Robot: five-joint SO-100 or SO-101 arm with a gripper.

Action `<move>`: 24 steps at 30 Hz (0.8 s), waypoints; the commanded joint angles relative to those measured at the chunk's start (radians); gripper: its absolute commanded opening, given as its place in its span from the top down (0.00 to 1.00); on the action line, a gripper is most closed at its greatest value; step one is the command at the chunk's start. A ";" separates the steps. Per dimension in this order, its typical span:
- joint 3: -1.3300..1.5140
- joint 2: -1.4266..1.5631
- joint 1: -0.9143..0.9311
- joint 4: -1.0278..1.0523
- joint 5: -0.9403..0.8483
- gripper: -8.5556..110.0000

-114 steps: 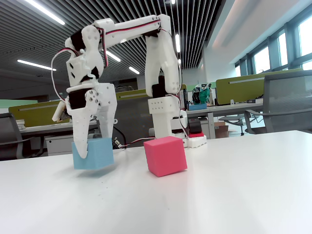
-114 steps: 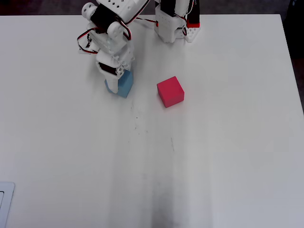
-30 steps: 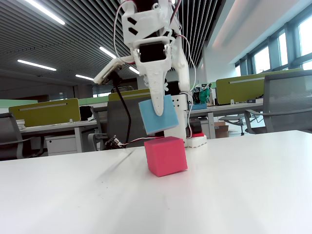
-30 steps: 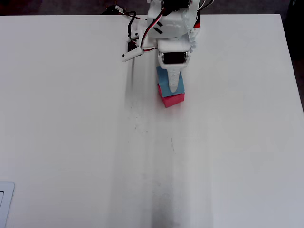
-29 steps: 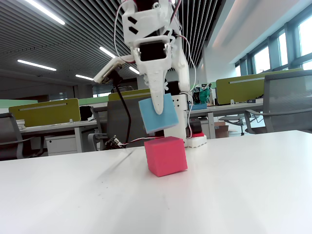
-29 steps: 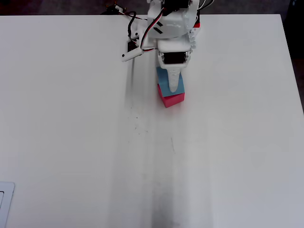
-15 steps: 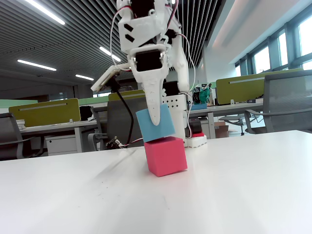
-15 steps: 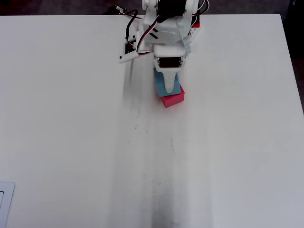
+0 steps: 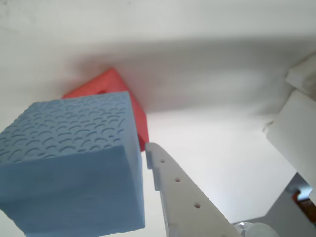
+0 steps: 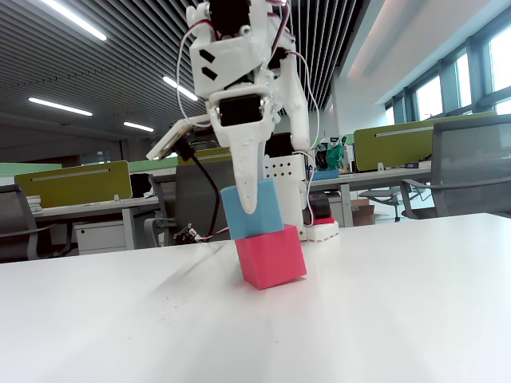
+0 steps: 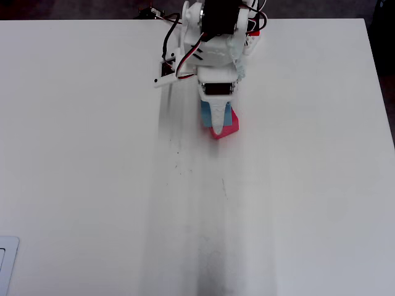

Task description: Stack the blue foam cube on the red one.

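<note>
While your gripper (image 10: pixel 249 209) stays clamped on the blue foam cube (image 10: pixel 251 211), it sits on the red one (image 10: pixel 271 254).

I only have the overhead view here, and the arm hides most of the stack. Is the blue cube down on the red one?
Observer: In the fixed view the blue foam cube sits in contact with the top of the red one; no gap shows.
Operator: Centred?
Observer: No. In that view it overhangs the red one's left edge a little.
Operator: Released?
Observer: Not yet. The wrist view shows a finger against the blue foam cube's side, so the gripper looks shut on it.
</note>
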 commanded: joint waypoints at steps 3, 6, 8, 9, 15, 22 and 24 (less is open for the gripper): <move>-0.031 0.029 -0.009 0.020 0.003 0.57; -0.026 0.057 -0.012 0.021 0.003 0.57; -0.020 0.083 -0.017 0.021 0.003 0.57; -0.017 0.098 -0.020 0.021 0.003 0.58; 0.015 0.227 -0.025 0.021 -0.002 0.60; 0.061 0.380 -0.038 0.018 -0.009 0.62; 0.086 0.439 -0.038 0.012 -0.009 0.62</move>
